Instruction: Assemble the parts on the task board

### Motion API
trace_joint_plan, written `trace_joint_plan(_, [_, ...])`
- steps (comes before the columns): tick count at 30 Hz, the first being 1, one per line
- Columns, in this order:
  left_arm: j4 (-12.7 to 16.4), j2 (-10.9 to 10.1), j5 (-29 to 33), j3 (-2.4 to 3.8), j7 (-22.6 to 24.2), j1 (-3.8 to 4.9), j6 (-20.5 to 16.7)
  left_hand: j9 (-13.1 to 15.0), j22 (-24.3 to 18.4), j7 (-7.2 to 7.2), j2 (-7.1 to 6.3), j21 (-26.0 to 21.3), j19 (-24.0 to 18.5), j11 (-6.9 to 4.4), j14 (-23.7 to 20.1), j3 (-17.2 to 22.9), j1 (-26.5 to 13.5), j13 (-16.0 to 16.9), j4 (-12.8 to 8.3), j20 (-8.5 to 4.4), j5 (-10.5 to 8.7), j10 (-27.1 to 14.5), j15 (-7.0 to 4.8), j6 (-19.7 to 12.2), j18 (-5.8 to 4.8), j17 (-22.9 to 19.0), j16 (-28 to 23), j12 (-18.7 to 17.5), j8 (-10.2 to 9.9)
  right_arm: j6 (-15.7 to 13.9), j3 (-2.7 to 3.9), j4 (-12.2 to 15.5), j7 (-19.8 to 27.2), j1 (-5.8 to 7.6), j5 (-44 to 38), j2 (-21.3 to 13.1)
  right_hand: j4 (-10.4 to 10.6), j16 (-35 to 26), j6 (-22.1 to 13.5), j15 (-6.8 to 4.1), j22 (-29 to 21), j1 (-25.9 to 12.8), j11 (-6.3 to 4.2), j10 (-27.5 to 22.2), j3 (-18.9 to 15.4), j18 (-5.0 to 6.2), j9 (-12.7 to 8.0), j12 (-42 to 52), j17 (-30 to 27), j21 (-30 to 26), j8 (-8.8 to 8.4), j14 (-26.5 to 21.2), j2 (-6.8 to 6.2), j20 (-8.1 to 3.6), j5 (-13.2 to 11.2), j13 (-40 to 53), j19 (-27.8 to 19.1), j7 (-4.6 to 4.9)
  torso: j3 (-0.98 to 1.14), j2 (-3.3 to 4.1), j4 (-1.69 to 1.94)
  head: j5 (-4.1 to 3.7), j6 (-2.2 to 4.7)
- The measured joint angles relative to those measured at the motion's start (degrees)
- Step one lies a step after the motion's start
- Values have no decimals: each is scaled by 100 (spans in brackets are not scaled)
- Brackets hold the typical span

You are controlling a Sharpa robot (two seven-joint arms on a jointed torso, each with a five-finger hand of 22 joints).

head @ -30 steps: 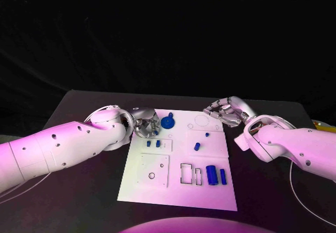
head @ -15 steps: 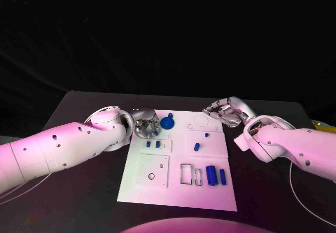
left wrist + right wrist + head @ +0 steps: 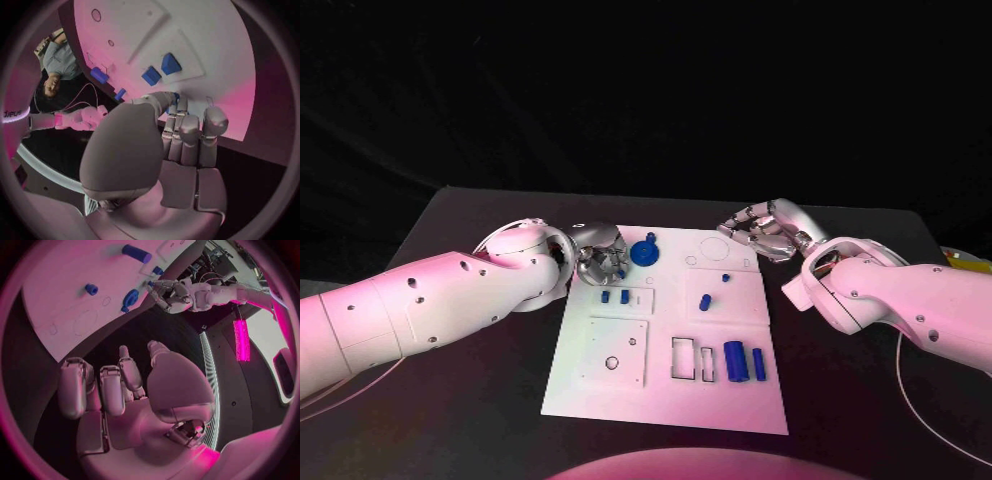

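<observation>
Resting on a black table [image 3: 473, 400] before a dark backdrop, the white task board [image 3: 625, 385] carries blue parts [image 3: 734, 360]. Left hand [image 3: 599, 256] stays curled at a round blue part [image 3: 646, 252], grip unclear; right hand [image 3: 764, 230] remains empty, fingers loosely curled.

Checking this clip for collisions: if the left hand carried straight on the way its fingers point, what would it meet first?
Probably the white board beneath it. The left hand sits at the white board's left edge with its fingers aimed mostly down at it.
</observation>
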Motion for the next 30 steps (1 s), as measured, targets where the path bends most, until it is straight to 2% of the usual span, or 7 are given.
trace_joint_plan(3, [0, -1, 0, -1, -10, -2, 0, -35, 3, 2, -38, 0, 1, 0, 0, 15, -38, 6, -15, 0, 0, 0, 0, -138, -1, 35, 0, -56, -93, 0, 0, -2, 0, 0, 0, 1, 0, 0, 0, 0, 0, 0, 0, 0, 0, 0, 0, 0, 0, 0, 0, 0, 0, 0, 0, 0, 0, 0, -2, 1, 2, 2, 0])
trace_joint_plan(11, [-12, -8, 0, -7, -58, -11, -10, -70, -55, 25, -127, -33, -36, 40, -21, 31, -127, 6, 0, 37, 0, -40, 20, -250, 0, 18, 0, -155, -174, 0, 3, -7, 1, 0, 0, 4, 0, 0, 0, 0, -1, 0, 0, 0, 0, 0, 0, 0, 0, 0, 0, 0, 0, 0, 0, 0, 0, 0, -2, 1, 2, 4, -3])
trace_joint_plan(16, [-12, -12, -1, -7, -84, -13, -21, -97, -94, 51, -142, -72, -64, 102, -65, 31, -187, 5, 1, 58, 0, -102, 65, -350, 0, -23, -15, -221, -241, 0, 3, -10, 1, 0, 0, 5, 0, 1, 0, 0, -1, 0, 0, 0, 0, 0, 0, 0, 0, 0, 0, 0, 0, 0, 0, 0, 0, 0, -3, 1, 2, 5, -8])
trace_joint_plan(20, [-12, -20, -1, -7, -103, -15, -37, -97, -107, 51, -142, -100, -82, 91, -72, 31, -187, 5, 0, 41, 0, -117, 72, -350, -1, -48, -29, -245, -241, 0, 1, -11, 1, 0, 0, 5, 0, 1, 0, 0, -2, 0, 0, 0, 0, 0, -1, 0, 0, 0, 0, 0, 0, 0, 0, 0, 0, 0, -3, 1, 2, 5, -9])
trace_joint_plan(28, [-2, -50, -1, -7, -130, -17, -65, -113, -248, 81, -152, -217, -211, 151, -175, 31, -242, -21, 0, 101, 0, -304, 130, -380, -1, -177, -90, -358, -275, 0, 1, -23, 1, -2, 0, 6, 17, -3, -21, 0, -2, 0, -1, -2, -16, 0, -1, 0, -1, -33, 0, 0, 0, -21, 0, -25, -21, -21, -3, 2, 2, 5, -10])
trace_joint_plan(29, [0, -57, -1, -7, -132, -17, -68, -120, -281, 93, -175, -251, -265, 154, -222, 29, -265, -32, -2, 105, 0, -364, 136, -392, 0, -222, -119, -388, -275, 1, 1, -28, 0, -2, 0, 6, 17, -35, -21, 0, -2, 0, -22, -24, -17, 4, -1, -23, -1, -84, 0, 0, 0, -23, 0, -53, -23, -21, -3, 2, 2, 5, -10])
trace_joint_plan(30, [4, -67, -1, -7, -135, -17, -71, -123, -301, 102, -173, -272, -278, 163, -248, 20, -263, -39, -10, 109, 0, -393, 145, -401, 0, -255, -133, -403, -275, 3, 1, -35, -3, -2, 0, 6, 17, -69, -35, 0, -2, 1, -29, -115, -17, 64, -1, -110, -1, -160, 0, 0, 1, -52, 0, -136, -52, -8, -3, 2, 2, 5, -10])
